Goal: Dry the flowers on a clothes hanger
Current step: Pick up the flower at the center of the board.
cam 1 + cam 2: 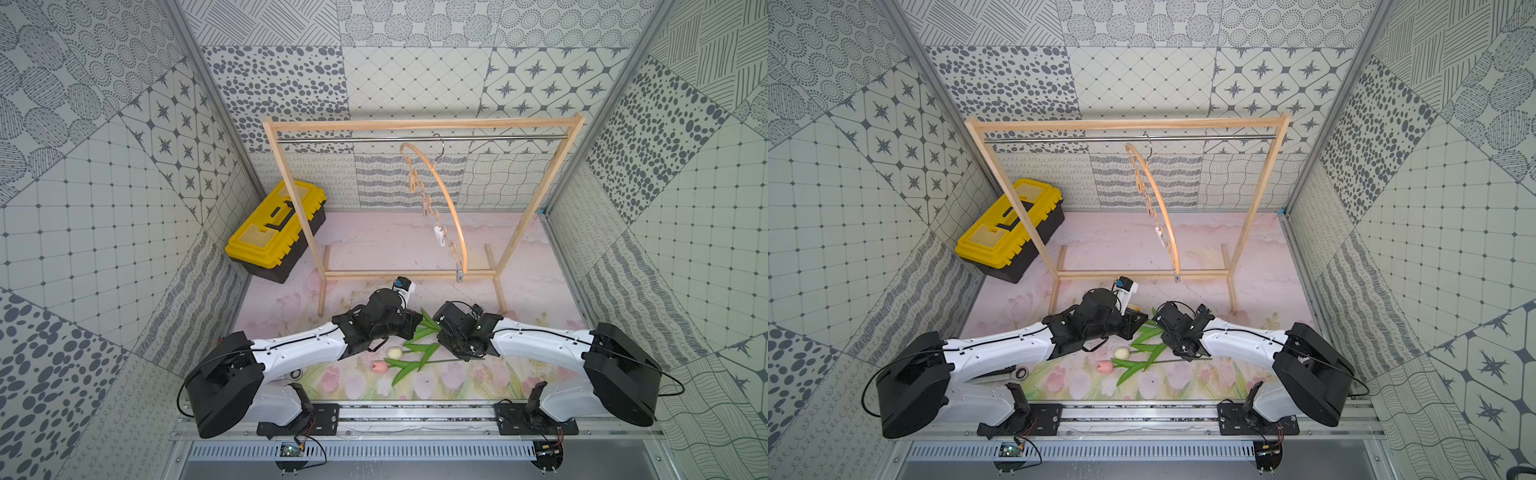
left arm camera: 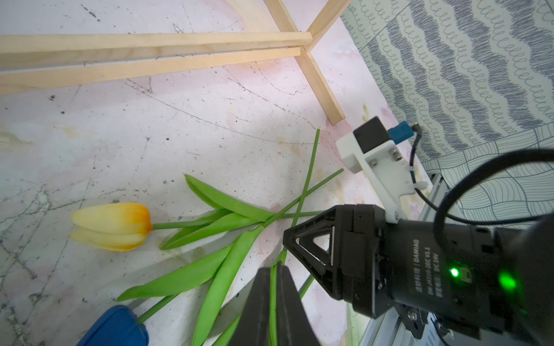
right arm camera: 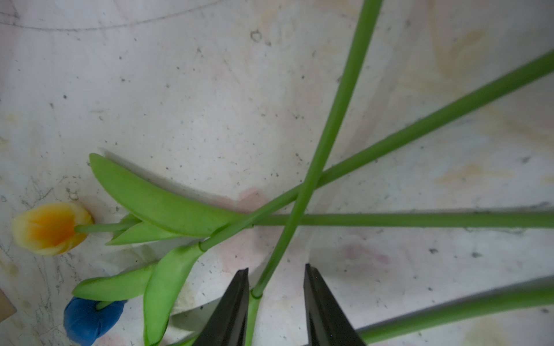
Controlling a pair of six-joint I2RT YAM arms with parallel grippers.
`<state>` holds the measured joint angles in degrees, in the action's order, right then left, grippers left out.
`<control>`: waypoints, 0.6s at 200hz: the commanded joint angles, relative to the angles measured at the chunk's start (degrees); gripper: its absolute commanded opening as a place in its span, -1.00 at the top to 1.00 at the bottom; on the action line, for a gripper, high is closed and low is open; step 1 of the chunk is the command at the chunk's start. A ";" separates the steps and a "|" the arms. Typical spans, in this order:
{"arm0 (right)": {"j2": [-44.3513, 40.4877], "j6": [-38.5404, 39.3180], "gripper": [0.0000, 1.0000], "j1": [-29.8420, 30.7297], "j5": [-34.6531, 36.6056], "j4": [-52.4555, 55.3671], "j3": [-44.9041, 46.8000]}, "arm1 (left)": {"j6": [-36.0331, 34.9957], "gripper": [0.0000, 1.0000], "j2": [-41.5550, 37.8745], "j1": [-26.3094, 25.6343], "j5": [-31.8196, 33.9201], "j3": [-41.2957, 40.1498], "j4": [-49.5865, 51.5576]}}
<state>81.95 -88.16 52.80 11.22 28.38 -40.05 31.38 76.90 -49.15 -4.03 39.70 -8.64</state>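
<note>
Flowers [image 2: 227, 202]: 4, stems crossed; clothes hanger [image 1: 452, 205]: 1; clothespins [image 1: 439, 235]: 4.

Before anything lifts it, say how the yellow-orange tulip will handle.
The yellow-orange tulip probably droops: long thin stem, bulky head. Since other stems cross its stem, lifting may drag them. Flat leaves should stop rolling.

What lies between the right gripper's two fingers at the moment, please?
A thin green tulip stem, off-centre in the gap; the right gripper is open around it. The right wrist view shows this.
</note>
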 commanded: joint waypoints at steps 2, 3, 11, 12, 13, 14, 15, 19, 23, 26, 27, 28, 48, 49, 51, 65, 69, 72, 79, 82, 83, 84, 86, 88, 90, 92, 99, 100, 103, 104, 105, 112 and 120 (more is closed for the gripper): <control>1.77 -1.80 0.30 -0.06 0.30 -1.20 -0.88 | -1.50 0.78 -1.65 0.15 3.06 0.56 2.55; 1.83 -1.82 0.31 -0.06 0.25 -1.30 -0.89 | -1.50 0.78 -1.66 0.17 3.10 0.60 2.57; 2.43 -1.78 0.32 -0.13 -0.08 -1.83 -0.96 | -1.66 0.78 -1.89 0.23 3.39 0.64 2.87; 2.47 -1.77 0.33 -0.14 -0.12 -1.92 -0.98 | -1.66 0.78 -1.91 0.21 3.36 0.64 2.94; 2.53 -1.80 0.33 -0.10 -0.13 -2.01 -0.98 | -1.71 0.78 -1.92 0.20 3.43 0.64 2.94; 2.57 -1.78 0.33 -0.08 -0.18 -2.06 -0.94 | -1.69 0.78 -1.97 0.28 3.42 0.64 3.02; 2.67 -1.81 0.34 -0.07 -0.21 -2.08 -0.92 | -1.72 0.78 -2.00 0.24 3.46 0.68 3.02; 2.94 -1.81 0.36 -0.11 -0.46 -2.40 -0.83 | -1.75 0.78 -2.11 0.25 3.55 0.72 3.21; 3.20 -1.81 0.37 -0.11 -0.69 -2.86 -0.83 | -1.76 0.78 -2.21 0.19 3.60 0.73 3.34; 3.35 -1.73 0.38 -0.17 -0.79 -3.10 -0.77 | -1.76 0.78 -2.33 0.23 3.69 0.77 3.36; 3.42 -1.74 0.39 -0.20 -0.82 -3.13 -0.80 | -1.76 0.78 -2.31 0.21 3.73 0.75 3.41; 3.49 -1.70 0.40 -0.22 -0.84 -3.14 -0.81 | -1.76 0.78 -2.38 0.25 3.75 0.74 3.43; 4.11 -1.68 0.54 -0.23 -0.90 -3.47 -0.69 | -1.93 0.79 -3.01 0.27 4.32 0.86 3.93; 4.10 -1.67 0.54 -0.19 -0.88 -3.49 -0.71 | -1.93 0.79 -3.00 0.28 4.40 0.84 3.96; 4.07 -1.71 0.55 -0.20 -0.90 -3.50 -0.66 | -1.93 0.79 -3.06 0.28 4.50 0.82 4.09; 3.78 -1.75 0.67 -0.28 -0.49 -3.12 -0.57 | -2.19 0.79 -3.61 0.23 4.95 0.95 4.49; 3.67 -1.83 0.69 -0.32 -0.39 -2.92 -0.54 | -2.20 0.79 -3.73 0.28 5.12 0.99 4.67; 3.53 -1.89 0.70 -0.27 -0.31 -2.90 -0.47 | -2.27 0.78 -3.82 0.27 5.17 1.01 4.80; 3.17 -1.97 0.71 -0.31 -0.20 -2.89 -0.24 | -2.43 0.79 -3.99 0.24 5.33 1.14 5.03; 3.05 -2.00 0.72 -0.32 -0.11 -2.93 -0.21 | -2.46 0.79 -4.07 0.25 5.33 1.16 5.10; 3.00 -2.05 0.73 -0.32 -0.13 -2.95 -0.16 | -2.50 0.79 -4.10 0.26 5.34 1.16 5.20; 2.98 -2.03 0.73 -0.32 -0.14 -2.97 -0.09 | -2.48 0.79 -4.11 0.27 5.30 1.21 5.25; 2.82 -2.04 0.73 -0.39 -0.08 -2.96 -0.04 | -2.53 0.79 -4.13 0.23 5.40 1.24 5.31; 2.72 -2.07 0.74 -0.36 0.00 -2.93 0.04 | -2.61 0.79 -4.13 0.20 5.41 1.36 5.44; 2.58 -2.09 0.75 -0.40 0.06 -2.97 0.17 | -2.67 0.78 -4.20 0.21 5.50 1.39 5.47; 2.51 -2.06 0.76 -0.41 0.10 -3.00 0.15 | -2.71 0.78 -4.21 0.31 5.56 1.42 5.59; 2.05 -2.02 0.82 -0.35 0.35 -3.20 0.38 | -2.94 0.78 -4.44 0.28 5.84 1.60 5.98; 2.02 -2.06 0.84 -0.34 0.41 -3.26 0.49 | -2.96 0.78 -4.46 0.28 5.86 1.65 6.04; 1.70 -2.04 0.87 -0.37 0.61 -3.58 0.66 | -3.03 0.78 -4.47 0.27 6.07 1.73 6.23; 1.62 -2.03 0.87 -0.39 0.67 -3.76 0.76 | -3.05 0.78 -4.47 0.27 6.06 1.71 6.30; 1.50 -2.07 0.88 -0.36 0.83 -3.90 0.81 | -3.06 0.78 -4.48 0.32 6.10 1.79 6.33; 0.77 -2.16 0.91 -0.27 1.20 -4.59 1.48 | -3.23 0.78 -4.58 0.34 6.63 2.15 6.96; -0.23 -2.00 0.93 -0.37 1.67 -5.36 2.27 | -3.34 0.77 -4.72 0.49 7.16 2.60 7.80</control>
<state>84.36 -89.82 52.64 10.94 24.84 -40.07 30.50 73.06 -49.06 0.21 40.62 -4.01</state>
